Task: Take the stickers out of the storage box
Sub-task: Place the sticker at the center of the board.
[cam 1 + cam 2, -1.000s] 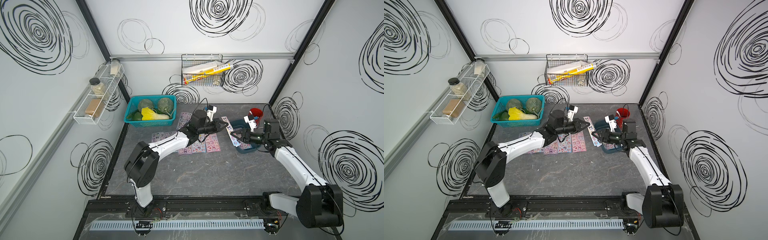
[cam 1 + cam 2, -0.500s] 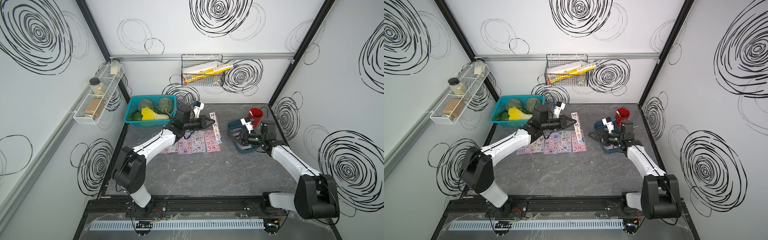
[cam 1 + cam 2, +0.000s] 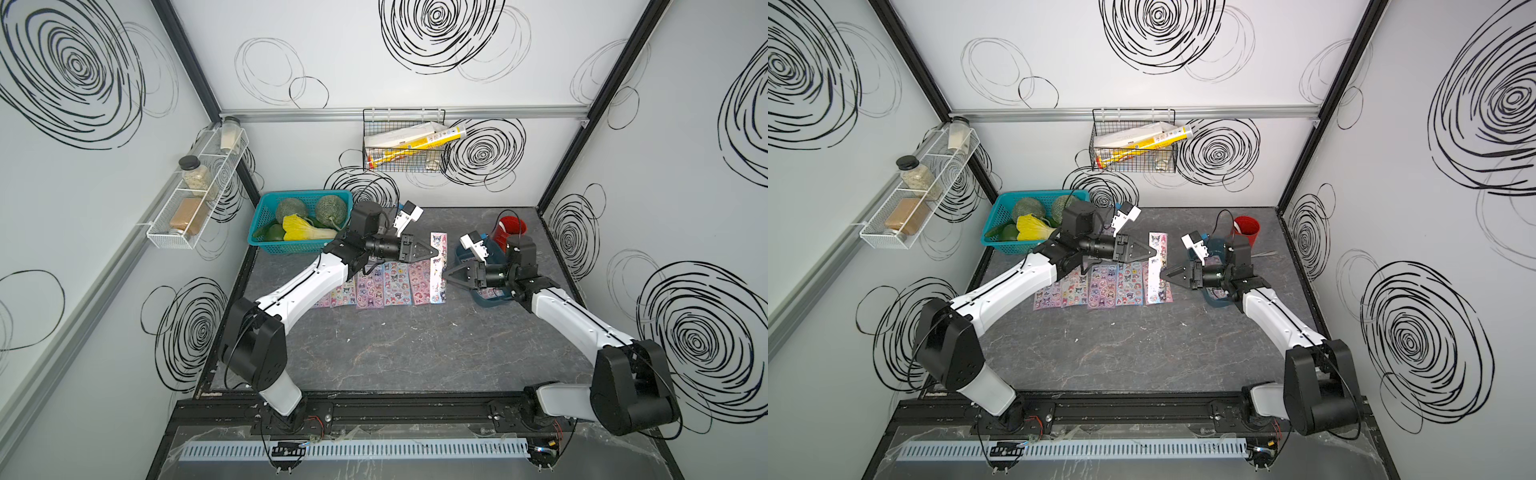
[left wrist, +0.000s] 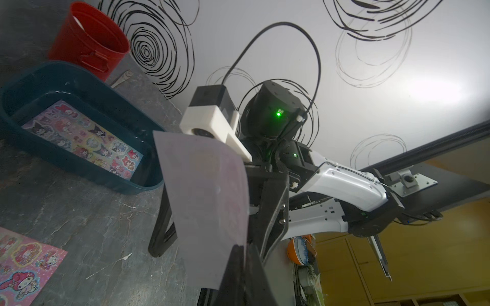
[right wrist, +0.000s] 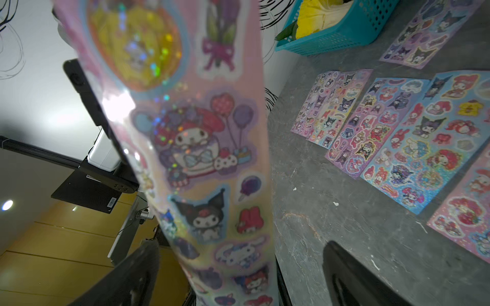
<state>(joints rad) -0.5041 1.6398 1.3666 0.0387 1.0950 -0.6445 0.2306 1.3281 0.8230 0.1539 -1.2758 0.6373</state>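
Left wrist view tells it plainly: the pink sticker sheet [image 4: 206,198] stands upright, pale back to the lens, and the left end effector [image 3: 436,252] is clenched tight on it. Just beside that sheet sits the right end effector [image 3: 449,276], its fingers [image 5: 352,275] spread wide either side of the printed face, released and carrying nothing. To me that reads as a hand-over pose: one arm works near the box, the other near the laying-out spot.

Behind the right end effector, under its wrist, sits the storage box [image 4: 66,164], and one sheet [image 4: 84,140] lies flat on its floor, so the job isn't finished. Below the left end effector a row of sheets [image 3: 386,284] lies face up, side by side on the desk [image 3: 415,353], spread so each can be seen. The held sheet hangs at the end of that row nearest the right end effector, probably next in line. Whether its lower edge touches the desk, I cannot tell. It's thin and bowing, so I'd expect it to flop when let go
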